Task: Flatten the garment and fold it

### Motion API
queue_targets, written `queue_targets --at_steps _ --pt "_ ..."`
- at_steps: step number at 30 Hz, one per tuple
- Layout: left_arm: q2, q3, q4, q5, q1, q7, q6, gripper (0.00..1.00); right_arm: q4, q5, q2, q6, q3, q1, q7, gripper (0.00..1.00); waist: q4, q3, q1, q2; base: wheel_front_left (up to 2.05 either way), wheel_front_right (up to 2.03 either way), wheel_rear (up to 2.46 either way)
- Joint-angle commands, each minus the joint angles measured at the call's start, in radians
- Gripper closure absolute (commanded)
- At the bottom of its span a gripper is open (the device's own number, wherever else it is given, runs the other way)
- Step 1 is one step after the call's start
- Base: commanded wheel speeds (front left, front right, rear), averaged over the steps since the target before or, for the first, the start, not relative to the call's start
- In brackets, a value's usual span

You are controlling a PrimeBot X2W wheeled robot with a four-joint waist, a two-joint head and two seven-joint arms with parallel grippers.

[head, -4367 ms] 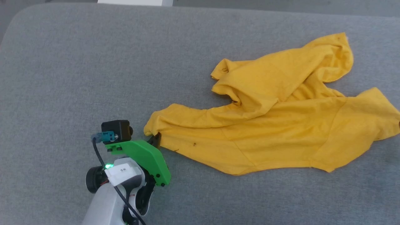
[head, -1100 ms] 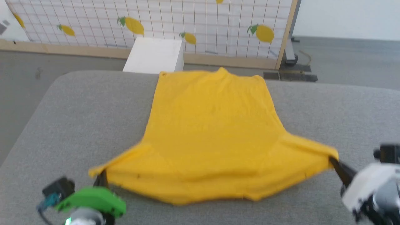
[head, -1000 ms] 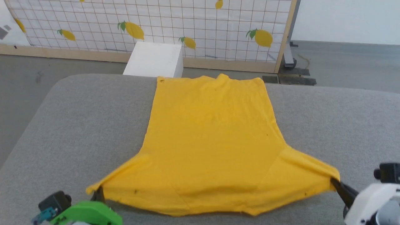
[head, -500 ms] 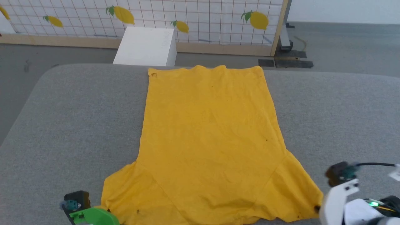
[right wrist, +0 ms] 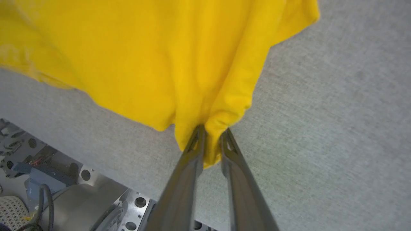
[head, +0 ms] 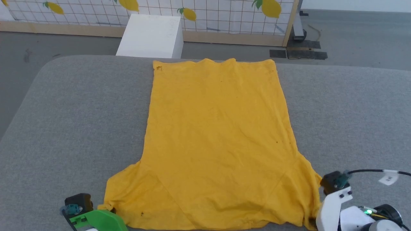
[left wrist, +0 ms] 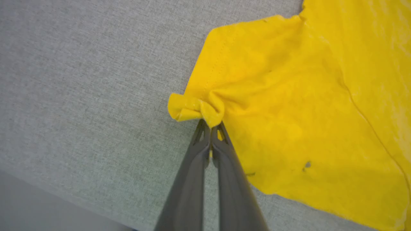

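Flattening looks all but done, folding not yet begun. Left end effector (left wrist: pixel 210 126) is pinched together on a bunched sleeve corner. Shirt (head: pixel 218 134), a thin mustard knit, plain and lightly creased, lies spread on the grey woven tabletop (head: pixel 74 112), hem far, sleeves near. Right end effector (right wrist: pixel 212 133) has its fingers slightly apart with cloth between; whether it grips cannot be told. Next move likely calls for letting go, then regrasping edges to fold.

Grey fabric-covered table (head: pixel 64 106), mustard-yellow T-shirt (head: pixel 218 138) spread nearly flat on it, hem at far edge, sleeves nearest
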Motion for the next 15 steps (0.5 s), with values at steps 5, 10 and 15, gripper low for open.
queue_targets --at_steps 5,10,15 --pt "-0.003 0.015 -0.011 -0.010 -0.007 -0.028 0.001 1.00 -0.098 0.074 0.040 -0.001 -0.116 -0.011 -0.109 0.00 -0.013 -0.020 0.0001 0.0000 0.00 0.00 0.00" --pt "-0.002 0.021 -0.031 -0.008 0.003 -0.058 0.002 1.00 -0.205 0.124 0.144 -0.001 -0.294 -0.045 -0.296 0.00 -0.022 -0.025 0.0001 0.0000 0.00 0.00 0.00" --pt "-0.014 0.031 -0.069 -0.022 -0.001 -0.091 -0.004 1.00 -0.185 0.122 0.224 -0.001 -0.408 -0.163 -0.470 0.00 -0.023 0.015 0.0001 0.0000 0.00 0.00 0.00"
